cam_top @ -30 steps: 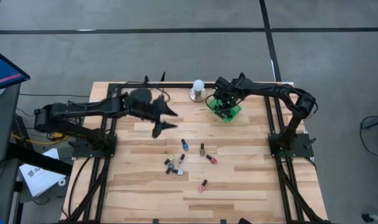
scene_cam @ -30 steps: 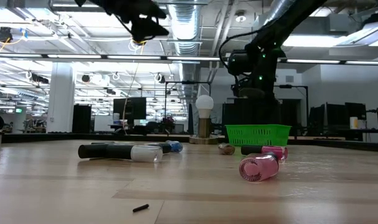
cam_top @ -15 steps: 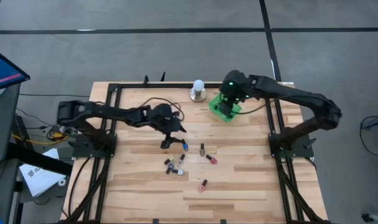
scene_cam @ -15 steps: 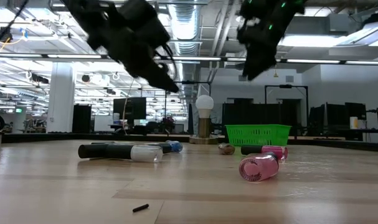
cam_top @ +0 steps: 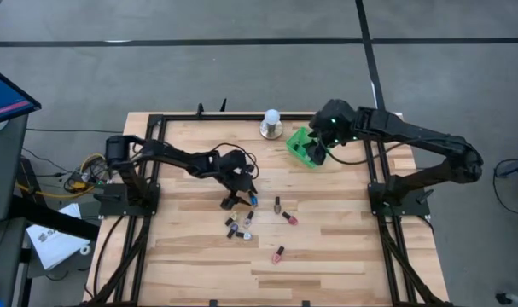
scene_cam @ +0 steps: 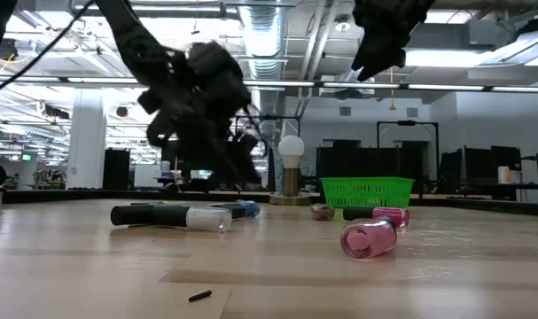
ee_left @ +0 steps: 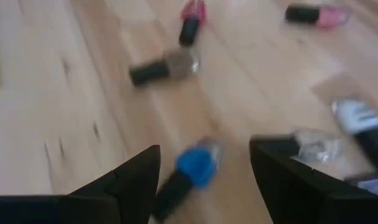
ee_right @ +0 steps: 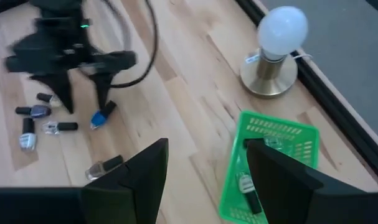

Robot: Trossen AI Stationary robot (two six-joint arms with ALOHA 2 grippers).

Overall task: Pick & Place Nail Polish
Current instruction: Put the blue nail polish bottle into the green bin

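Several tiny nail polish bottles lie on their sides on the wooden table (cam_top: 327,230). Among them are a blue one (cam_top: 253,199), a pink one (cam_top: 279,253) and another pink one (cam_top: 289,218). My left gripper (cam_top: 241,193) is open and low over the cluster. In the left wrist view (ee_left: 204,148) its fingers stand on either side of the blue bottle (ee_left: 193,167) without touching it. My right gripper (cam_top: 323,140) is open and empty, high above the green basket (cam_top: 303,149). At least one bottle (ee_right: 247,186) lies in the basket (ee_right: 269,155).
A white-domed lamp on a metal base (cam_top: 271,124) stands at the far edge, left of the basket. A black frame (cam_top: 156,153) borders the table. A small dark bit (scene_cam: 199,296) lies near the front. Bare wood lies toward the near edge.
My left gripper has moved toward the table's near right and come down over the blue bottle. My right gripper has risen out of the green basket and shifted a little toward the table's right edge. The bottles on the table have stayed put.
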